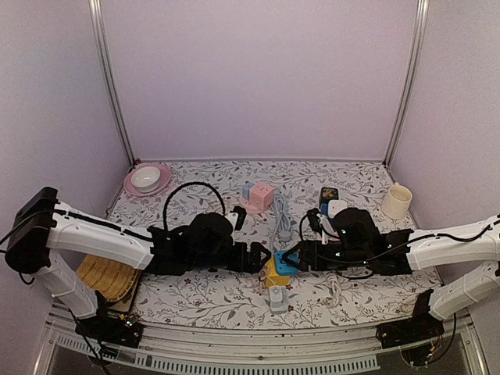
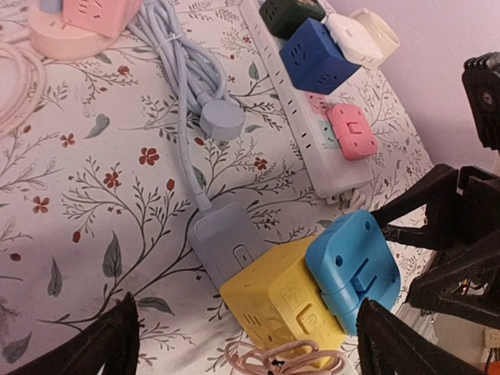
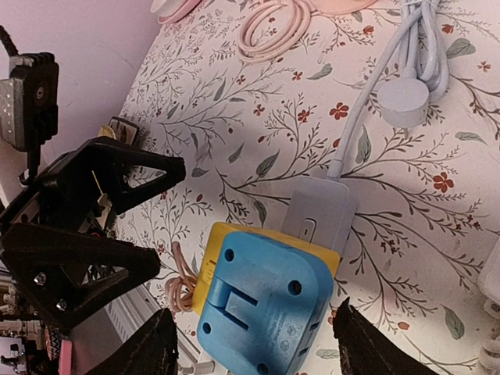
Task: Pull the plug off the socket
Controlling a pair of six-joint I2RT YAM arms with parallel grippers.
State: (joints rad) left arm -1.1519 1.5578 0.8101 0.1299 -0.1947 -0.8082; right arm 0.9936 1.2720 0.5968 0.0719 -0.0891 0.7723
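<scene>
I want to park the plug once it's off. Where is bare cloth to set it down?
Bare room lies at the back between the pink plate and pink socket cube, and at the near edge between the woven mat and grey adapter. The centre around the yellow cube is crowded.

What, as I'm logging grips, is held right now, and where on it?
Nothing, it seems. The right tool straddles the blue plug with a gap showing; the left tool is wide open.
</scene>
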